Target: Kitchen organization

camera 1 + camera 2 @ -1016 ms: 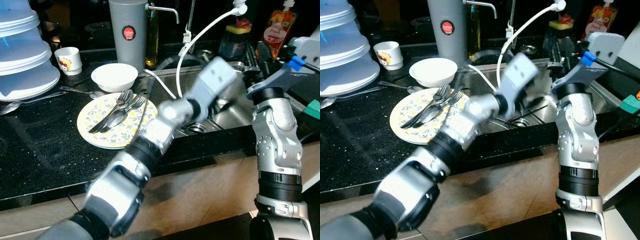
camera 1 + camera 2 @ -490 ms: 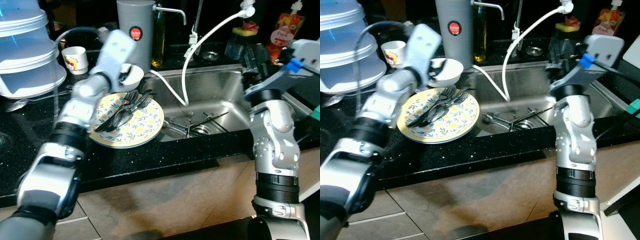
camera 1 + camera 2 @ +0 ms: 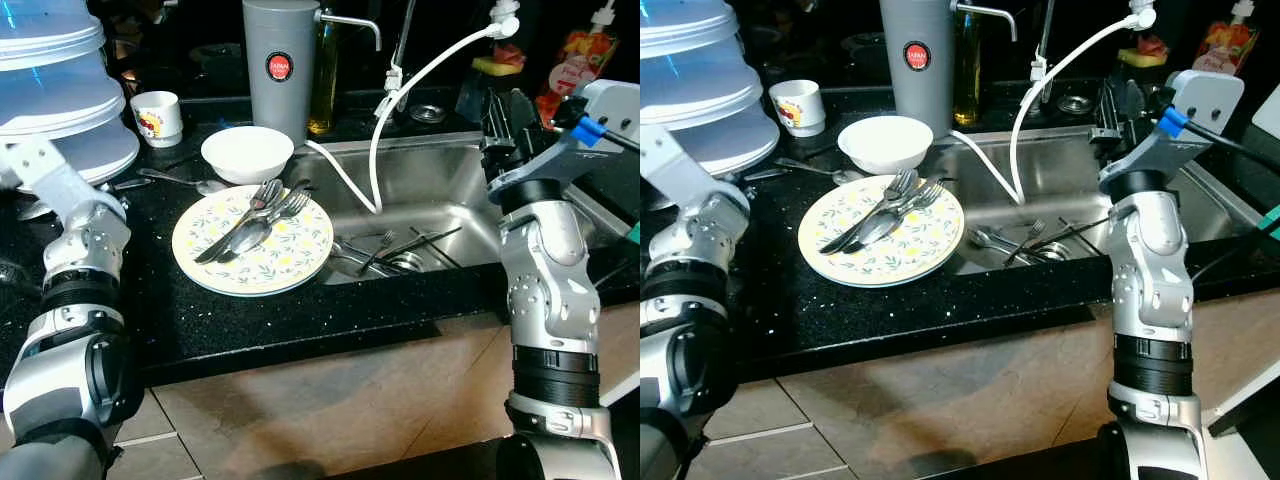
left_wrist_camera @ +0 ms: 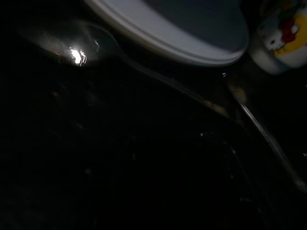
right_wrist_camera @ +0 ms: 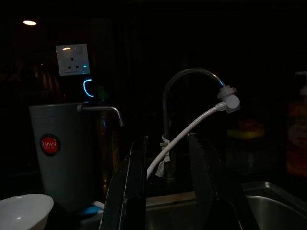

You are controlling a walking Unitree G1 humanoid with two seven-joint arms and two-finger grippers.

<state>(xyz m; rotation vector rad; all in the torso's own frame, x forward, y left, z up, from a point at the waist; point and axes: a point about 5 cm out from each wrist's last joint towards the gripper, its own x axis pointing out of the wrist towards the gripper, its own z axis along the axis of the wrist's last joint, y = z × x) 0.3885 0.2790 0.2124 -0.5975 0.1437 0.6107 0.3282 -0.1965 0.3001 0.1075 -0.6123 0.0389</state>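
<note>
A floral plate [image 3: 285,262] lies on the black counter left of the sink, with forks and a spoon [image 3: 248,222] piled on it. Behind it sit a white bowl [image 3: 246,153] and a small printed cup [image 3: 159,117]. More cutlery [image 3: 385,252] lies in the steel sink [image 3: 455,190]. My left arm [image 3: 82,245] reaches over the counter's far left; its wrist view is dark and shows a spoon [image 4: 72,45] beside a white lid rim [image 4: 192,45]. My right gripper [image 3: 508,105] is raised above the sink's right side, open and empty [image 5: 167,141].
A stack of translucent containers [image 3: 55,90] fills the back left. A grey canister [image 3: 279,60], an oil bottle [image 3: 322,70] and the tap with a white hose [image 3: 400,95] stand behind the sink. A loose spoon [image 3: 180,181] lies by the bowl.
My left arm has swung from over the sink, across the plate, out to the far left of the counter. The right arm stays raised in place. The camera has shifted slightly.
</note>
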